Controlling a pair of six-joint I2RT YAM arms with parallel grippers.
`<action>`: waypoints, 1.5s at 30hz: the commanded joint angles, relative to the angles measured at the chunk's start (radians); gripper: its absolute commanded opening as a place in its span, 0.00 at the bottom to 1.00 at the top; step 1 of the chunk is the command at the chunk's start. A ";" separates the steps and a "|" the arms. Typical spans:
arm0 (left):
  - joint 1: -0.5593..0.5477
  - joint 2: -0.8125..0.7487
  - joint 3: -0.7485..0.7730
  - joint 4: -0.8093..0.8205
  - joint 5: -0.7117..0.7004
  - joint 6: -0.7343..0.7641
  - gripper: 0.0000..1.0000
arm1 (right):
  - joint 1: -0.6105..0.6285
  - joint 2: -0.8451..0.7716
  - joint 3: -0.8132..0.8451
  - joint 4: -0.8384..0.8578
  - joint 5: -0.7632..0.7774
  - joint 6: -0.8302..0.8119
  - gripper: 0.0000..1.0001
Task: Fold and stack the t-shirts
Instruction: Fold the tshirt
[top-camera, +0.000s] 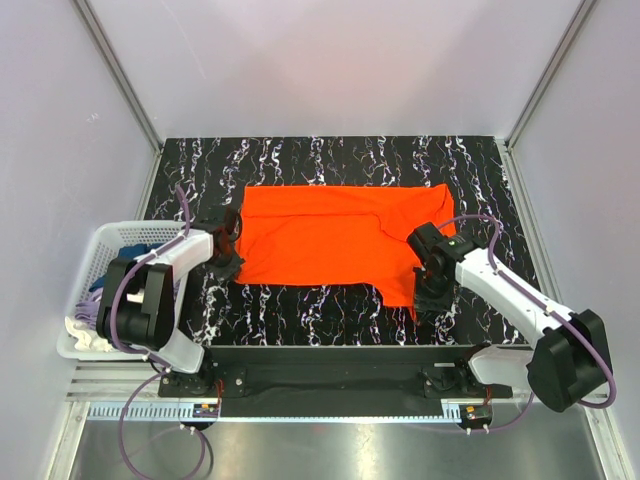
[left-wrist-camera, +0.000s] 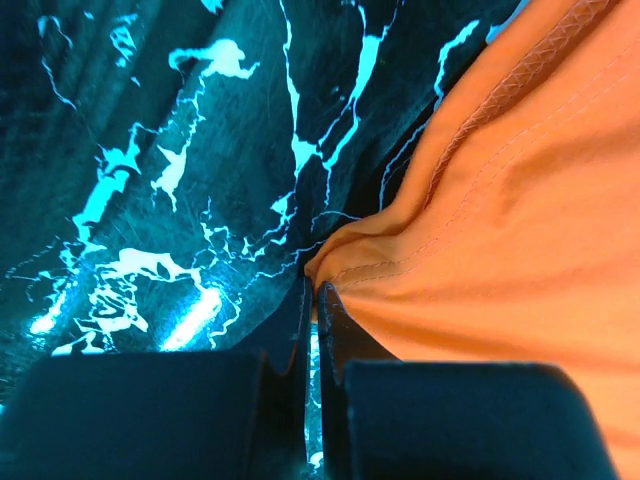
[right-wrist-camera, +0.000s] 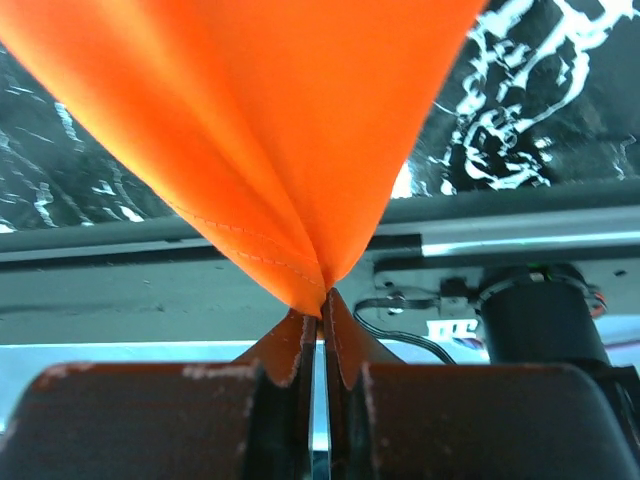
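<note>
Left hand (left-wrist-camera: 312, 292), right hand (right-wrist-camera: 320, 316) each clamped on orange t-shirt (top-camera: 330, 240) edge

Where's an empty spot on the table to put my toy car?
Behind the orange t-shirt, a bare strip of table runs along the back edge. Another lies in front of it, between the left gripper and right gripper. The left side is crowded: the basket sits there.

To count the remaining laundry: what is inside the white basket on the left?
The white basket holds crumpled clothes: blue fabric at the far end, white fabric at the near end. The left arm covers the middle, so the count is unknown.
</note>
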 joint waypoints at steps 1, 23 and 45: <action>-0.001 -0.020 0.035 0.011 -0.042 0.044 0.00 | 0.008 0.022 0.031 -0.062 0.035 -0.021 0.00; -0.044 0.199 0.501 -0.162 -0.068 0.190 0.00 | -0.297 0.499 0.586 -0.045 0.070 -0.348 0.00; 0.023 0.458 0.788 -0.194 -0.001 0.211 0.00 | -0.402 0.781 0.916 -0.004 -0.008 -0.372 0.00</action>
